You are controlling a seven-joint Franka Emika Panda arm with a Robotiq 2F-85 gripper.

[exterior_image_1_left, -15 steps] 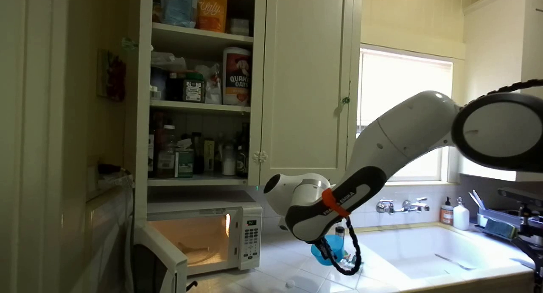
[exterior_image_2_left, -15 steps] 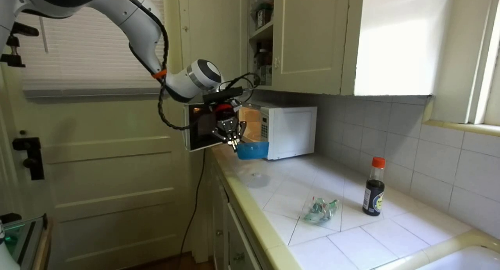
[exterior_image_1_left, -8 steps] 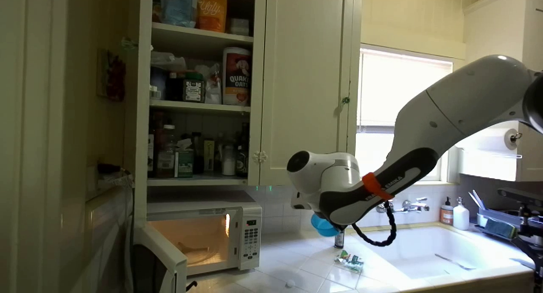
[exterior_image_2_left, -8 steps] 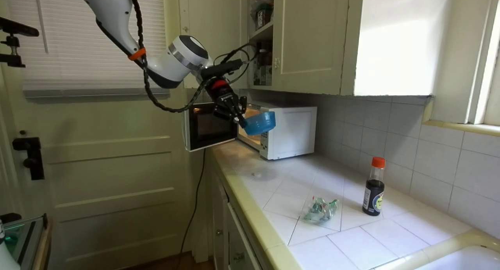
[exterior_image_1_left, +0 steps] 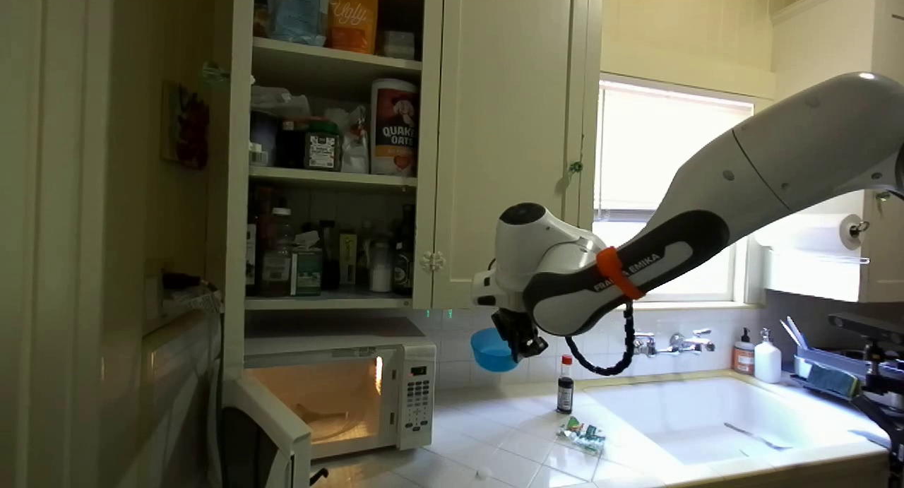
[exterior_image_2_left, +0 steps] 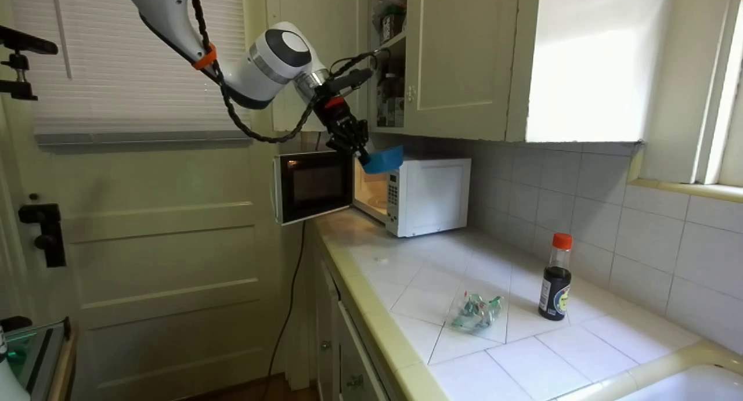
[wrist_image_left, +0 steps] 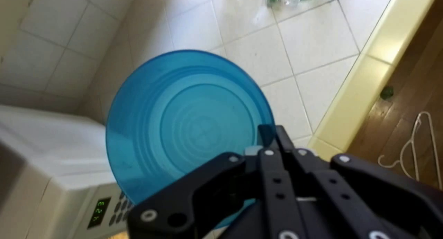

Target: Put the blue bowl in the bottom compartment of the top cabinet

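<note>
The blue bowl hangs in the air beside the microwave and below the cabinet's underside. It is tilted in an exterior view, and in the wrist view I look into it; it looks empty. My gripper is shut on the bowl's rim, one finger inside the wall and one outside. It also shows in both exterior views. The top cabinet stands with its left section open. Its bottom compartment holds bottles, jars and boxes at the back; the bowl is lower and to its right.
The white microwave stands under the compartment, its door open and its cavity lit. A dark bottle with a red cap and a crumpled plastic wrapper are on the tiled counter. The closed cabinet door adjoins the open bay. A sink lies to the right.
My gripper has lifted the bowl higher above the counter and tilted it. In the last half second it moved left and up, toward the microwave. The wrist has turned.
</note>
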